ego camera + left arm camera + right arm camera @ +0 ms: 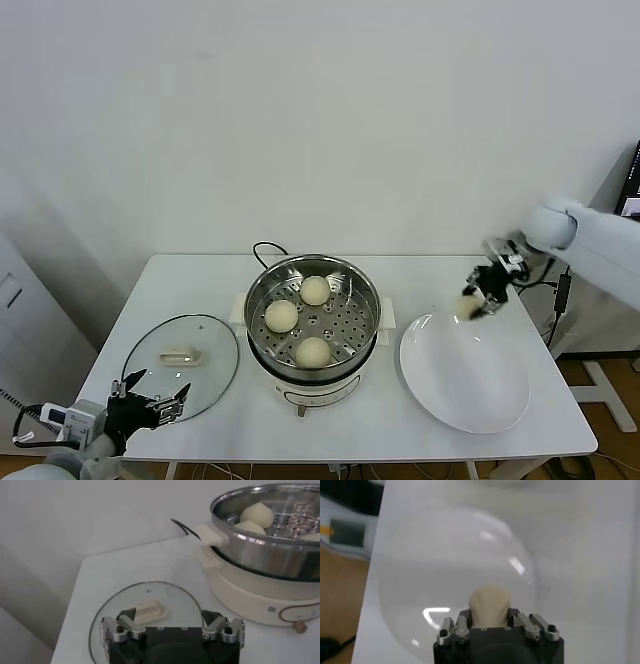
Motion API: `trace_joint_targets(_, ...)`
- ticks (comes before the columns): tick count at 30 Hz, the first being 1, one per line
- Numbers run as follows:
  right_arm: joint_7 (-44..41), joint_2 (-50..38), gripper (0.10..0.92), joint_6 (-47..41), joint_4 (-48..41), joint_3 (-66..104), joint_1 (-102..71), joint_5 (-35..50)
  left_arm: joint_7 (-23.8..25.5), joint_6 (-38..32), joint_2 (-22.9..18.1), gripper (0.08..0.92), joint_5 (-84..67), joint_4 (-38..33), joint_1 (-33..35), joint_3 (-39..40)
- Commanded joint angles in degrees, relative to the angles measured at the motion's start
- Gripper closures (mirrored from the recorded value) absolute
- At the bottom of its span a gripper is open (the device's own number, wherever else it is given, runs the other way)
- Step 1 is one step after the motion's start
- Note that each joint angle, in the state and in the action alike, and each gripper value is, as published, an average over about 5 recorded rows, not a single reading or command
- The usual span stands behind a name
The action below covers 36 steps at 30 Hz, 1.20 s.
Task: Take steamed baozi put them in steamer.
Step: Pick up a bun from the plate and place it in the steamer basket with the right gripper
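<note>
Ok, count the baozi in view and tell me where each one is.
4. Three sit on the steamer tray: one at the back, one on the robot's left, one at the front. The fourth baozi is held in the right gripper above the white plate.

Shiny perforated steel steamer point(313, 318); matt, smooth dough baozi point(282, 316); clear glass lid point(182, 365); glossy white plate point(465, 375); matt white tabletop point(190, 290).

No wording, brand or number can be read anywhere; the only marking is a small square printed label point(271, 609) on the white base of the steamer point(260, 587), just beside its front control knob point(299, 627), and its print is too small to make out.
</note>
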Motion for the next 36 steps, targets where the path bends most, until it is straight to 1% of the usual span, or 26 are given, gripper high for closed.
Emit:
trace_joint_targets(1, 6.5, 7.79, 0.592, -14.36, 10.93, -18.05, 21.94, 25.52, -0.04, -0.15, -0.24, 0.177, 0.04, 0.1, -0.18, 0.26)
trace_joint_targets(3, 8.46, 9.88, 0.592, -16.36, 12.24, -18.36, 22.66, 29.43, -0.11, -0.21, -0.35, 0.177, 0.04, 0.13, -0.18, 0.33)
trace_joint_targets(6, 10.97, 12.84, 0.592, -18.25, 13.47, -18.05, 22.96, 33.15, -0.17, -0.28, -0.37, 0.177, 0.05, 0.13, -0.17, 0.34)
trace_joint_targets(13, 18.34, 19.05, 0.592, -22.76, 15.75, -17.58, 22.54, 38.01, -0.29, -0.6, -0.51, 0.177, 0.05, 0.02, 0.28, 0.03)
trace_joint_targets(17, 21.54, 21.31, 0.592, -24.86, 16.5, -17.92, 21.87, 38.56, -0.33, -0.66, -0.64, 0.177, 0.04, -0.19, 0.46, -0.05)
trace_joint_targets(25, 26.67, 22.56, 0.592, -27.12, 16.69, -18.04, 17.45, 39.25, -0.32, -0.69, -0.58, 0.177, 0.03, -0.11, 0.36, 0.0)
trace_joint_targets(36, 30.16, 23.58, 0.592, -28.41, 15.56, -17.11, 11.63, 38.22, -0.3, -0.68, -0.26, 0.177, -0.16, -0.03, 0.14, -0.04)
